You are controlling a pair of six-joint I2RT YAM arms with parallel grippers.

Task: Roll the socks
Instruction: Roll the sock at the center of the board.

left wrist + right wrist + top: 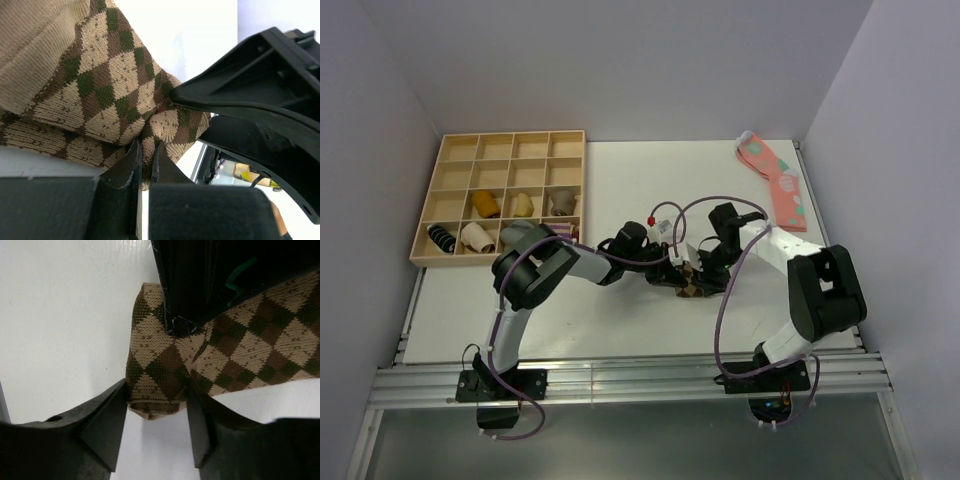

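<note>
The tan-brown argyle socks (pixel 688 286) lie bunched at the table's middle, between both grippers. In the left wrist view the socks (pixel 100 75) fill the upper left. My left gripper (pixel 145 156) is shut on a thin fold at their edge. The right gripper's black finger (pixel 250 95) presses in from the right. In the right wrist view the socks (pixel 165 365) end in a folded tip. My right gripper (pixel 156 412) has a finger touching each side of that tip. The left gripper's body (pixel 195 280) sits on the fabric just beyond.
A wooden compartment tray (pixel 450 150) at the back left holds several rolled socks. A purple-striped rolled sock (pixel 565 232) lies at its near right corner. Pink socks with teal spots (pixel 775 180) lie at the back right. Cables loop over both arms.
</note>
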